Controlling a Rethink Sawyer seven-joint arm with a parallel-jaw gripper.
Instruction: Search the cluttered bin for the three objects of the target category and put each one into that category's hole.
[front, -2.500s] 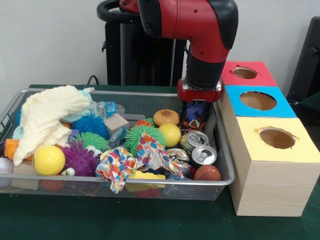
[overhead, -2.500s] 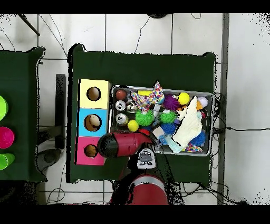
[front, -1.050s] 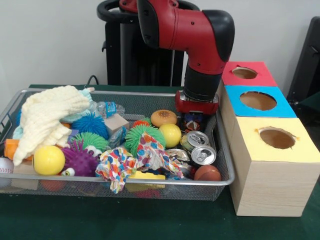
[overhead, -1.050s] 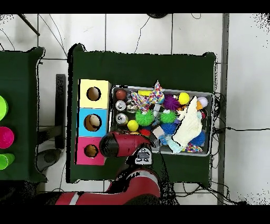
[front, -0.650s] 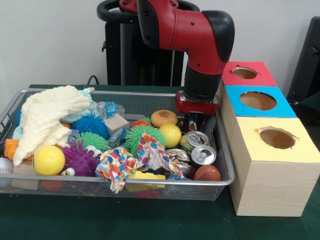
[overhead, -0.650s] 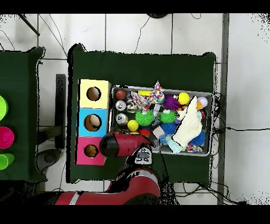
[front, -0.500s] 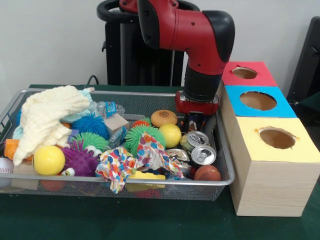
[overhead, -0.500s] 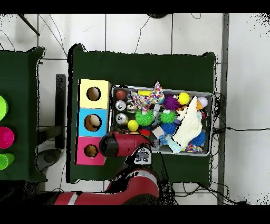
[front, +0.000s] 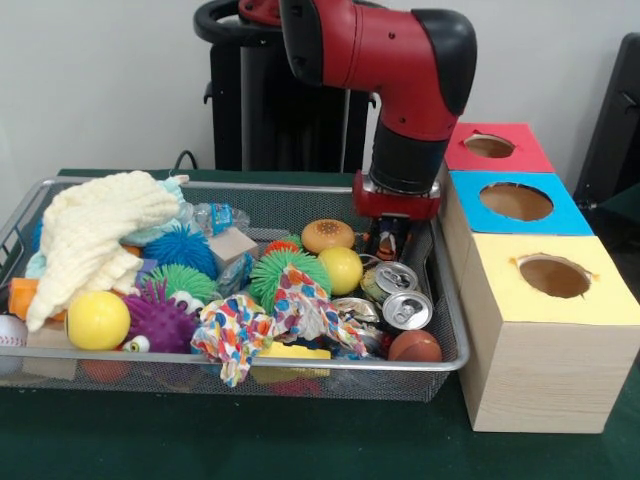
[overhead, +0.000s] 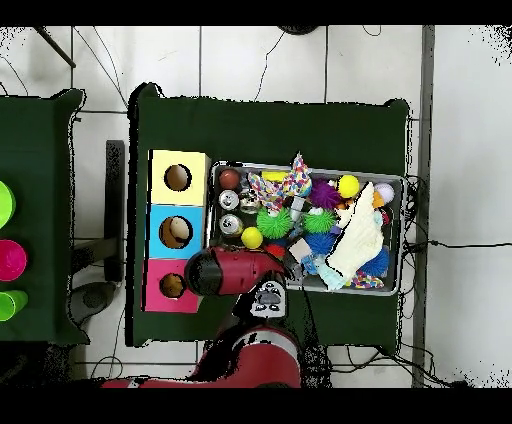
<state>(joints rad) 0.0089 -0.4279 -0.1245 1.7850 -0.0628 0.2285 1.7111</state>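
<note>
Fingers (front: 385, 243) of the gripper (front: 392, 245) dip into the wire bin (front: 300, 196) at its corner nearest the red box (front: 497, 147); whether they are spread or clamped cannot be told. Just in front of them lie two silver cans (front: 402, 295), side by side. Beside the cans sit a yellow ball (front: 341, 269) and a burger toy (front: 329, 235). Blue box (front: 520, 203) and yellow box (front: 552, 277) flank the bin.

baseball (front: 9, 331): cut by left edge | gripper (front: 389, 243): fingers visible among clutter | overhead: arm covers gripper
</note>
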